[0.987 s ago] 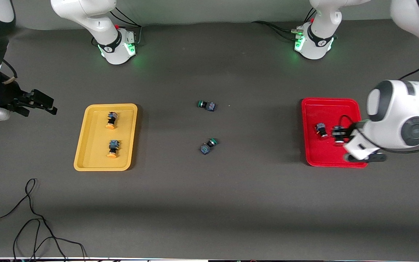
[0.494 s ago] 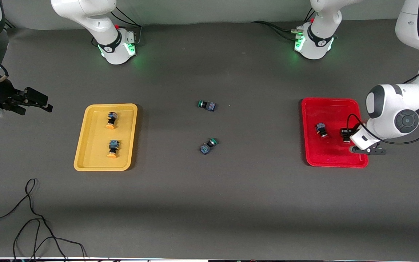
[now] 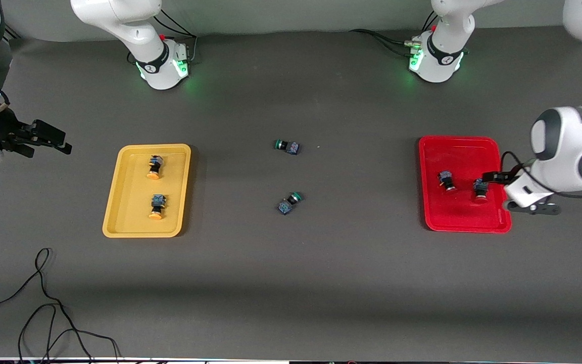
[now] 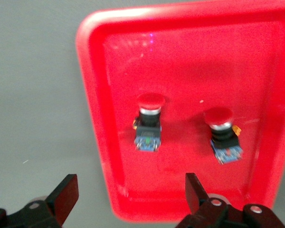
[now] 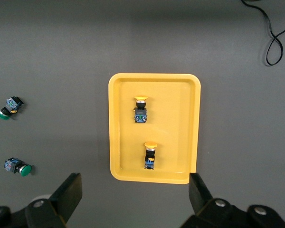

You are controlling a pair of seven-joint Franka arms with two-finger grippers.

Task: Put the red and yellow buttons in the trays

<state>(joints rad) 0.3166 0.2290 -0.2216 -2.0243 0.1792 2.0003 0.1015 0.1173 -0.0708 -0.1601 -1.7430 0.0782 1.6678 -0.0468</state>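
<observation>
At the right arm's end you have the yellow tray, with both yellow buttons lying in it — one closer, the other farther up. At the left arm's end, the red tray holds the two red buttons side by side and apart. All four look sorted, so the job reads as essentially done.

The left gripper hangs over the red tray's outer rim with its fingers spread wide and nothing between them. The right gripper waits out past the yellow tray toward the right arm's end, spread wide and empty too.

The two green buttons lie mid-table, loose. The risk from here, I'd judge: a low sweep of the left arm could clip the rim and shift the tray, or you could grab a green one by mistake.
</observation>
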